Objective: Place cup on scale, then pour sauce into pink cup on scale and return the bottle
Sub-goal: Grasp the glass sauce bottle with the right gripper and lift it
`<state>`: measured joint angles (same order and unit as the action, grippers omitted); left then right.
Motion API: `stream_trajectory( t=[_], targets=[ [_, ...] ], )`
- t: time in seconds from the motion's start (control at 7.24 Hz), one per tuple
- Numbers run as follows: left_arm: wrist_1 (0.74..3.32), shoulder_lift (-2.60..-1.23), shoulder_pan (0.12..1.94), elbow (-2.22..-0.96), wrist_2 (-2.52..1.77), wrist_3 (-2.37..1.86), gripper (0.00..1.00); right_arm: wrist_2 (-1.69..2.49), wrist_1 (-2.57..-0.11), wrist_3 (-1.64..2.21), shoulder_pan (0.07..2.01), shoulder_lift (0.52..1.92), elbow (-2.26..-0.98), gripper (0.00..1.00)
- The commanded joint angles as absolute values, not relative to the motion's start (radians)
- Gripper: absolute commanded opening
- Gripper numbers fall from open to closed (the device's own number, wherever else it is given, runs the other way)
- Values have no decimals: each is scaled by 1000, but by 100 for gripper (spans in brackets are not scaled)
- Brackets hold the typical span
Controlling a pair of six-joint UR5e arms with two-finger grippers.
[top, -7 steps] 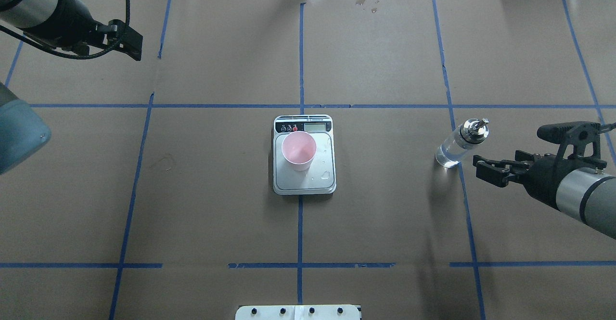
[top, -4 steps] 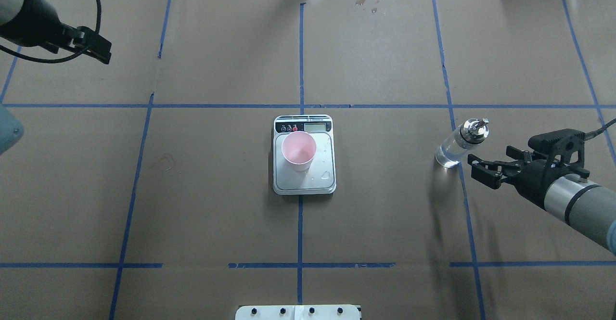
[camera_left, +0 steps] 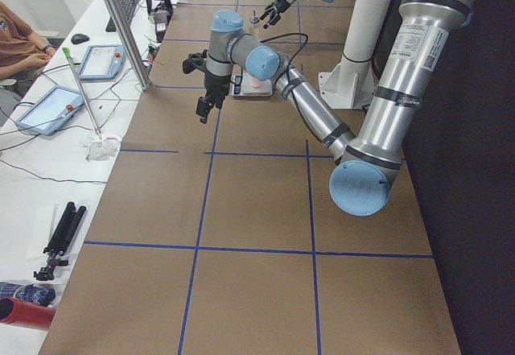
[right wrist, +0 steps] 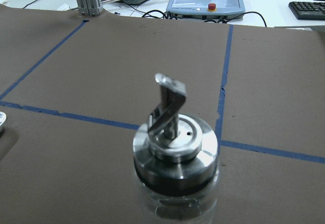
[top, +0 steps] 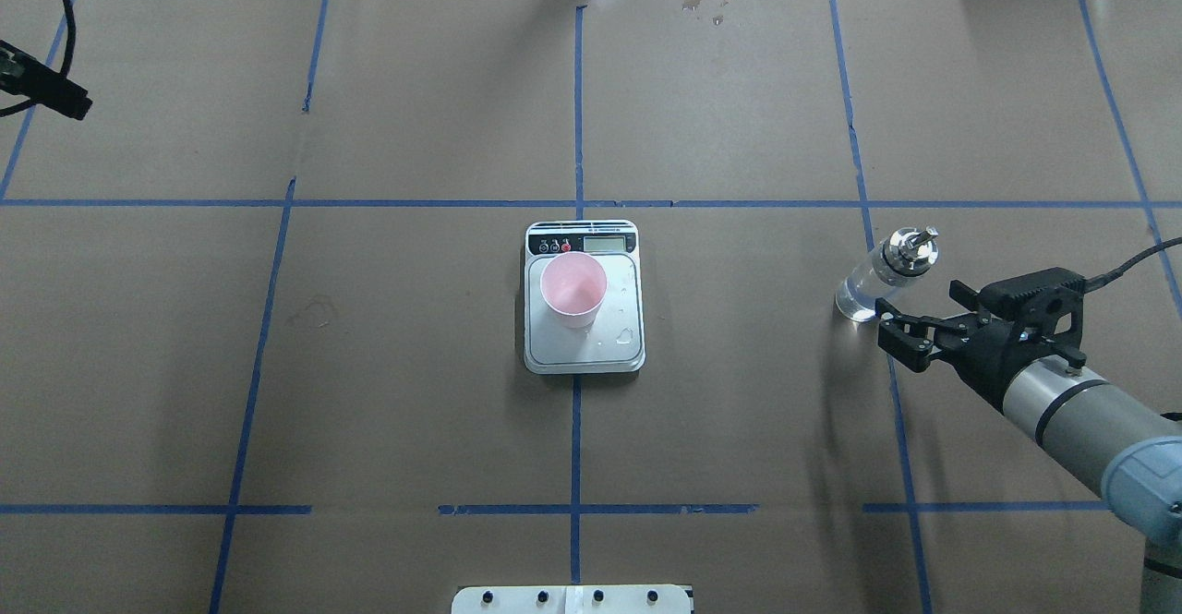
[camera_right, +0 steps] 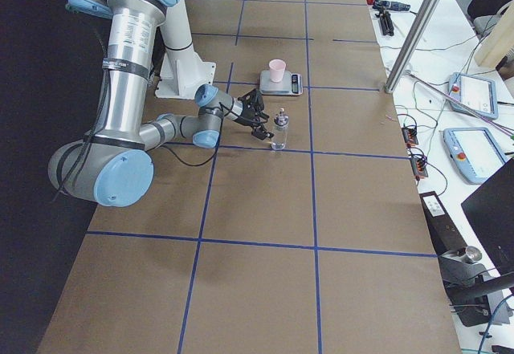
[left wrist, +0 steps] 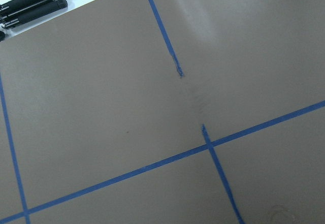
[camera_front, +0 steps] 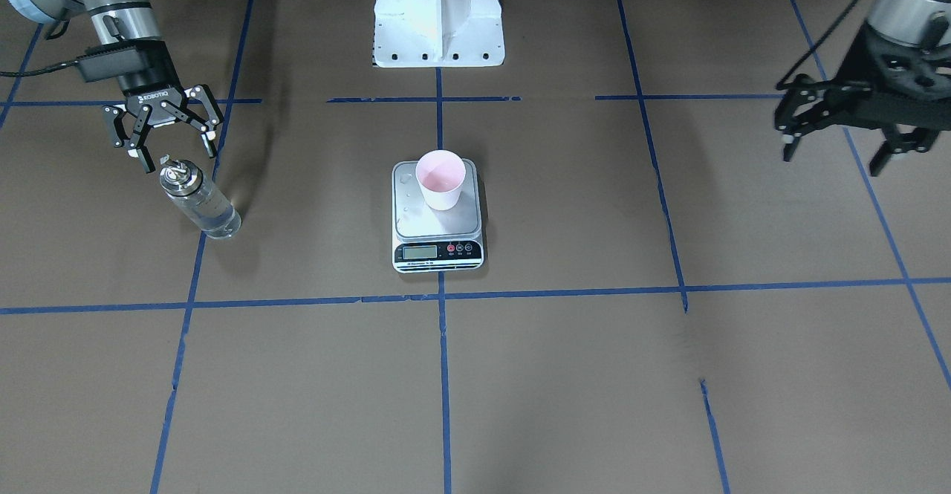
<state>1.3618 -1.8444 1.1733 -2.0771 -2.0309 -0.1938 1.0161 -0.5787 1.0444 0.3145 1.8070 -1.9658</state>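
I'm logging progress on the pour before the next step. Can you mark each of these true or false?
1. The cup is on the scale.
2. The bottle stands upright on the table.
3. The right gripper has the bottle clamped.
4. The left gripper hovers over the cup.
1. The cup is on the scale. True.
2. The bottle stands upright on the table. True; it is well off to the side of the scale.
3. The right gripper has the bottle clamped. False: its jaws are open near the metal cap, and the bottle stands free.
4. The left gripper hovers over the cup. False: it is far off at the other side of the table, jaws open and empty.
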Motion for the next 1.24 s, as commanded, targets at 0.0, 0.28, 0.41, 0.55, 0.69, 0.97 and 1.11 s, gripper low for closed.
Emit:
stream_trajectory(
  t=[0.0,0.28,0.41,0.55,0.69,0.97,1.11],
  targets=[
    [1443,-1778,1213,-2062,-2026,-94,100,965,-575,1000,299,1783,-1924,100],
    [1476,-1740,1235,-2057,-2008,-51,100,965,-568,985,299,1779,-1915,100],
    [1476,-1740,1239,-2056,-2006,-51,100,965,-568,982,296,1772,-1899,100],
    [1476,-1741,1241,-2048,-2008,-51,100,965,-566,982,299,1714,-1857,100],
    [1477,-1741,1241,-2046,-2008,-51,100,965,-566,980,301,1691,-1841,100],
    [1477,-1743,1241,-2040,-2008,-51,100,963,-568,942,313,1690,-1830,100],
    [1477,-1743,1241,-2040,-2008,-51,100,965,-568,936,327,1690,-1827,100]
  ],
)
